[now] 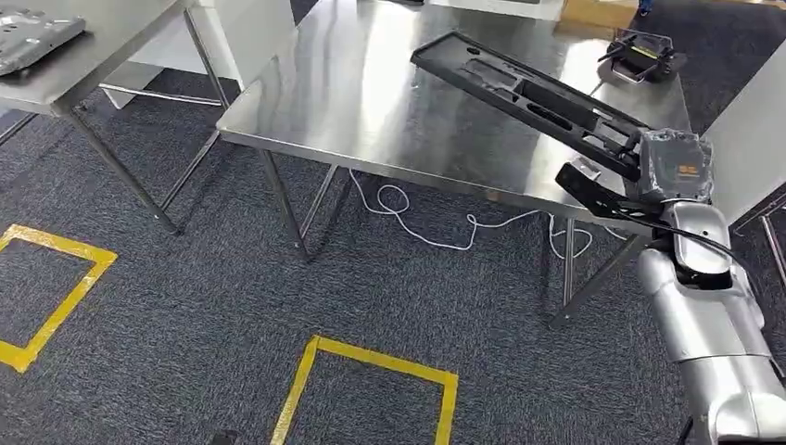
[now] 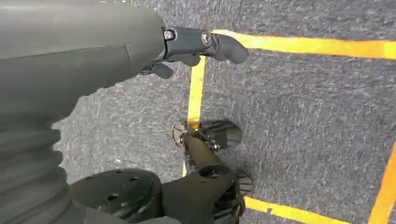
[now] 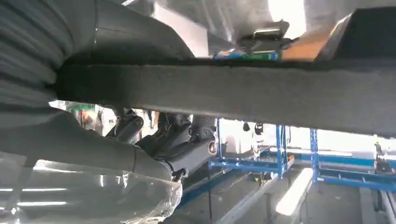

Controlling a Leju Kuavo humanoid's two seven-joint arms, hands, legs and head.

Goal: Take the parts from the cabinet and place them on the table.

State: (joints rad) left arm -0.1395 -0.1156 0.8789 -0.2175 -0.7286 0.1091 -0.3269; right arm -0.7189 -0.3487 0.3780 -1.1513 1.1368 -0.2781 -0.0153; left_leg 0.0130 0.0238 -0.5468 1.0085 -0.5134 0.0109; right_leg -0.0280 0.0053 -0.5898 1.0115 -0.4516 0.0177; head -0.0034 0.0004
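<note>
A long black moulded part [image 1: 524,93] hangs tilted over the right half of the steel table [image 1: 371,102]. My right hand [image 1: 601,190] grips its near end at the table's front right corner. In the right wrist view the same black part [image 3: 243,93] runs across the picture, with my right hand [image 3: 173,144] wrapped around it and dark fingers [image 3: 187,154] on one side of it. My left hand [image 2: 196,44] hangs over the dark carpet with nothing in it, its fingers apart.
A second steel table [image 1: 102,46] stands at the left with a grey metal part [image 1: 32,37] on it. A black and yellow device [image 1: 644,51] lies at the far right of the main table. A white cable [image 1: 436,227] trails underneath. Yellow tape squares [image 1: 371,357] mark the carpet.
</note>
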